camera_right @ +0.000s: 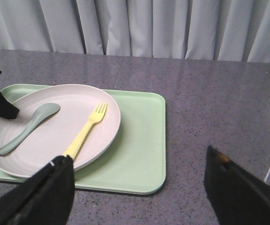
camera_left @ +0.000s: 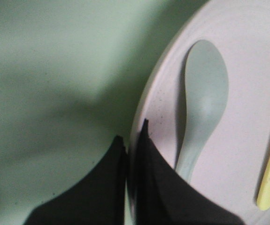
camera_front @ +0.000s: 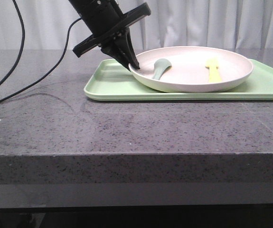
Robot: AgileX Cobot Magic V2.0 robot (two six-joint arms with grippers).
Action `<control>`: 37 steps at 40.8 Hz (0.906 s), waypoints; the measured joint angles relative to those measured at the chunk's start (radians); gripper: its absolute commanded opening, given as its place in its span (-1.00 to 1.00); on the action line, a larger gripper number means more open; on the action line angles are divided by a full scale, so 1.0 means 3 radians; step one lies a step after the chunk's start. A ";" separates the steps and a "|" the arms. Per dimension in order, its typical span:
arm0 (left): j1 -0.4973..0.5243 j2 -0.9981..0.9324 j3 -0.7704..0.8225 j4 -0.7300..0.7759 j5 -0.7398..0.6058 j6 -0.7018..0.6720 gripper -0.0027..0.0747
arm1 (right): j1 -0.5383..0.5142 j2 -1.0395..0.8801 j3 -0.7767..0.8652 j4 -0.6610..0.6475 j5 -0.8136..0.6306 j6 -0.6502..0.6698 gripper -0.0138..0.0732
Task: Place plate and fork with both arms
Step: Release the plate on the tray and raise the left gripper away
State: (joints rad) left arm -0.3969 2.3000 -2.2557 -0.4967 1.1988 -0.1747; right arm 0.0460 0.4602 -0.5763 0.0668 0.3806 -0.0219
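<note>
One plate (camera_front: pixel 193 71), one fork (camera_front: pixel 213 70), one spoon (camera_front: pixel 160 69)

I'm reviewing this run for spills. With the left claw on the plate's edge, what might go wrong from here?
1. The left claw pinches only the rim of the plate; lifted there, it may tilt or slip.
2. The fork and spoon lie loose and could slide off.

I see left gripper (camera_front: pixel 132 65): matte black, tapered pointed fingers | black crossbar | thin black cables | right gripper (camera_right: pixel 142 187): black
</note>
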 measured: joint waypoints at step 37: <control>0.0006 0.0015 -0.0410 -0.0022 0.0115 0.0100 -0.10 | 0.0000 0.0000 0.0000 0.0000 0.0014 0.0000 0.68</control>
State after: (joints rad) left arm -0.3949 2.3043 -2.3789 -0.5032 1.2335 -0.1446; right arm 0.0460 0.4602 -0.5763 0.0668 0.3849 -0.0219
